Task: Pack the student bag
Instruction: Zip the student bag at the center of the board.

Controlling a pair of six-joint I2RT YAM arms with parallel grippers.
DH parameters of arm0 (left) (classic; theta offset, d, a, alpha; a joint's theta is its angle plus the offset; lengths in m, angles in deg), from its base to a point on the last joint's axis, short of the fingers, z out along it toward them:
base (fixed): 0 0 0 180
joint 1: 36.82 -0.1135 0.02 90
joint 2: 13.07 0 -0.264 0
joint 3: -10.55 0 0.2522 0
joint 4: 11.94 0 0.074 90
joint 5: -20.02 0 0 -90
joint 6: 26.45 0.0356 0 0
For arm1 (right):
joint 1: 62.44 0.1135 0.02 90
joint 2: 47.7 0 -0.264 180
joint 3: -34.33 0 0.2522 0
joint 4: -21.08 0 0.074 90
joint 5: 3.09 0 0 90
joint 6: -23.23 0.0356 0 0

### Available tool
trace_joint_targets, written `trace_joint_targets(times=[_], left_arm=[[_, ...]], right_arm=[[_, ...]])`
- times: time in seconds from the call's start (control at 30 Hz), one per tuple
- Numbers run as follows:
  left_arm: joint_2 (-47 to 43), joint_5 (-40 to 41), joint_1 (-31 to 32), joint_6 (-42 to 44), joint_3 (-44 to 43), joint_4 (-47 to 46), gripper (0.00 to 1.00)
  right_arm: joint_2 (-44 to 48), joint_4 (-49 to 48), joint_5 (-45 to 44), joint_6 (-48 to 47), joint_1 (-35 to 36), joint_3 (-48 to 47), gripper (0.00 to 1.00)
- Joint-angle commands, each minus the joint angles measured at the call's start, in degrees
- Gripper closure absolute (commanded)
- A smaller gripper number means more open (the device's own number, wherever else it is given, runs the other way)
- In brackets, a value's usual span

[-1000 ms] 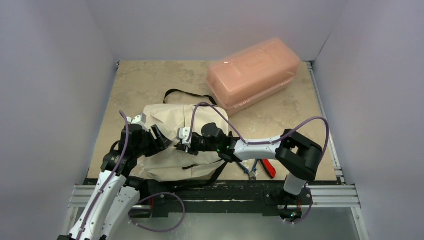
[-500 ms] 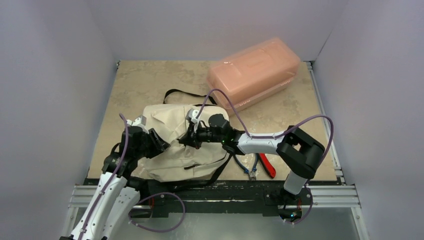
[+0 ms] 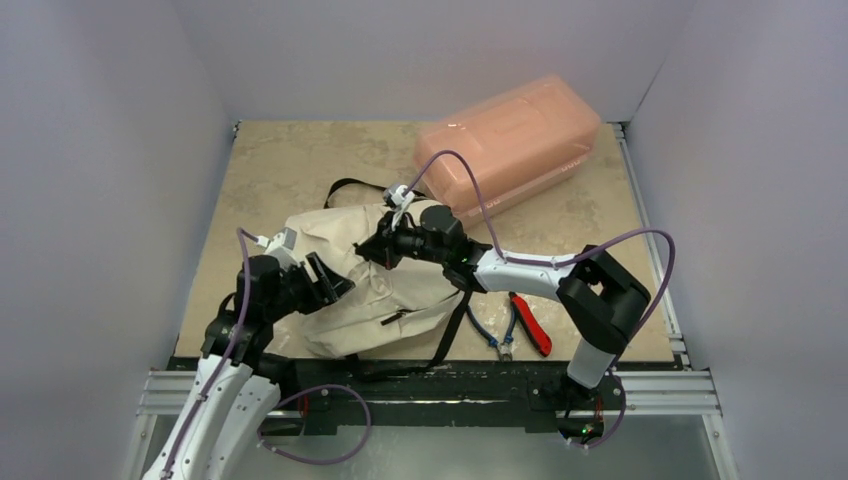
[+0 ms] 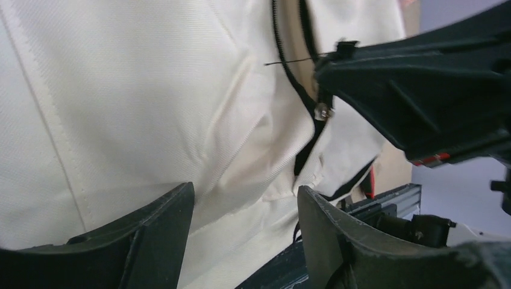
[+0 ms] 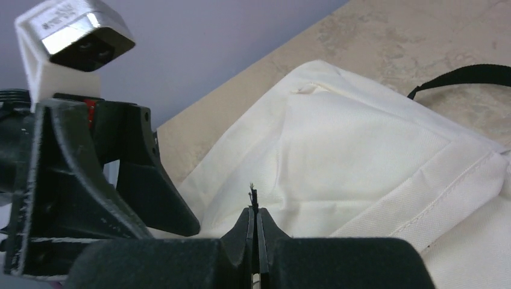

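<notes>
The cream student bag (image 3: pixel 345 290) lies slumped between the left gripper (image 4: pixel 246 195), jaws well apart over its fabric, and the right gripper (image 5: pixel 257 214), pinched tight on its thin black zip cord (image 5: pixel 253 195), with a pink box (image 3: pixel 510 140) behind and blue-handled pliers (image 3: pixel 533 333) to its right.

I can't tell what the thin black strand (image 5: pixel 253 194) nipped in my right gripper (image 5: pixel 258 218) belongs to, it's too small; the student bag (image 4: pixel 120 90) overruns the left wrist view's top and left edges, and my left gripper (image 4: pixel 244 191) is cropped along the bottom.
</notes>
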Motion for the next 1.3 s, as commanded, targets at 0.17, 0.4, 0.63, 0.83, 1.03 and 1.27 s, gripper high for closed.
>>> trace_joint_targets(times=[0.17, 0.4, 0.63, 0.83, 1.03, 1.27], left_arm=[[1.52, -7.57, 9.59, 2.84, -3.37, -12.78, 0.44], [11.49, 3.44, 19.19, -0.68, -3.05, -16.66, 0.51], [15.2, 8.43, 19.48, 1.14, -3.06, -17.81, 0.52], [16.57, 10.41, 19.46, 2.4, -4.31, -18.56, 0.55], [20.53, 9.1, 19.49, 0.59, -0.33, -19.49, 1.0], [8.46, 10.68, 19.82, -2.9, 5.88, -10.37, 1.0]], right_arm=[[1.9, -7.09, -1.06, 6.22, -1.25, -3.32, 1.0], [2.63, -6.76, -0.07, 7.59, -1.23, -3.02, 1.0], [2.61, -6.91, 1.22, 7.7, -1.16, -2.63, 1.0], [2.46, -7.02, 1.31, 7.79, -0.92, -3.11, 1.0], [1.36, -5.76, -1.83, 7.38, -0.81, -6.79, 1.0], [-5.55, 0.01, -13.46, -1.38, -3.52, -19.44, 1.0]])
